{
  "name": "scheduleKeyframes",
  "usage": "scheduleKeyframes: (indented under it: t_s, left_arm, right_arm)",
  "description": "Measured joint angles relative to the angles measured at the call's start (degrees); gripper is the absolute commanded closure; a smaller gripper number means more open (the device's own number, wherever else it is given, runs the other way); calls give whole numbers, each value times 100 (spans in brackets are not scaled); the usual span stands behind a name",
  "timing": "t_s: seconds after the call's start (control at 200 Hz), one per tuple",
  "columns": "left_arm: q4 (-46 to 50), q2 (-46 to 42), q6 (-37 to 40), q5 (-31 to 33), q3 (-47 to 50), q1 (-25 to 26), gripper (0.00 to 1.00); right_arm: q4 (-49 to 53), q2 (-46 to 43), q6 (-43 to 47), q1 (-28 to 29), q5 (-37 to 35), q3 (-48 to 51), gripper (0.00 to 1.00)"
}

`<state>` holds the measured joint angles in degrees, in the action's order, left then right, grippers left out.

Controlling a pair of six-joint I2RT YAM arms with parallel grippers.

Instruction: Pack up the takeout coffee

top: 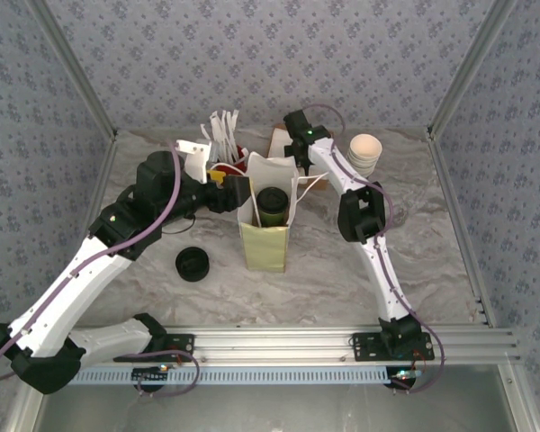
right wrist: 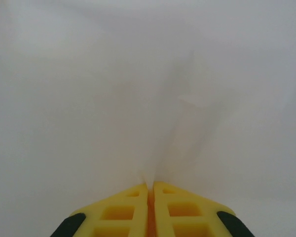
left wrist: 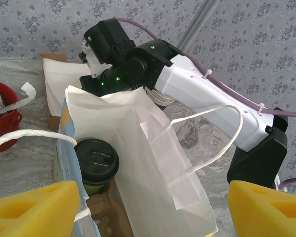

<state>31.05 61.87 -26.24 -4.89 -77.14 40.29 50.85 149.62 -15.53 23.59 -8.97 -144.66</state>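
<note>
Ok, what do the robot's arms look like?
Both the left arm and right arm have white links with black joint housings. A purple cable runs along each. Small green lights glow on the right one's joints. The pincer fingers are yellow with cut-out cells.

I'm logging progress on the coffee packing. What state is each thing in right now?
paper bag: upright, mouth open, rim free.
takeout coffee: lidded, standing inside the bag.
left gripper: open, at the bag's mouth.
right gripper: closing on the white paper behind the bag.
loose lid: lying flat, on no cup.
cup stack: nested, unlidded.
</note>
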Motion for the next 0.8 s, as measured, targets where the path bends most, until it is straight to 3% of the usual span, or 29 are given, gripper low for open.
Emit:
scheduleKeyframes:
  t_s: [0.245, 0.435, 0.8]
  left_arm:
    - [2, 0, 0, -2, 0, 0, 21]
    - [2, 0, 0, -2, 0, 0, 21]
    - [52, -153, 4, 72, 24, 0, 20]
  right_arm:
    - [24, -551, 52, 7, 42, -17, 91]
    - [39, -1220, 155, 44, 42, -96, 100]
    - [323, -2682, 413, 249, 326, -282, 100]
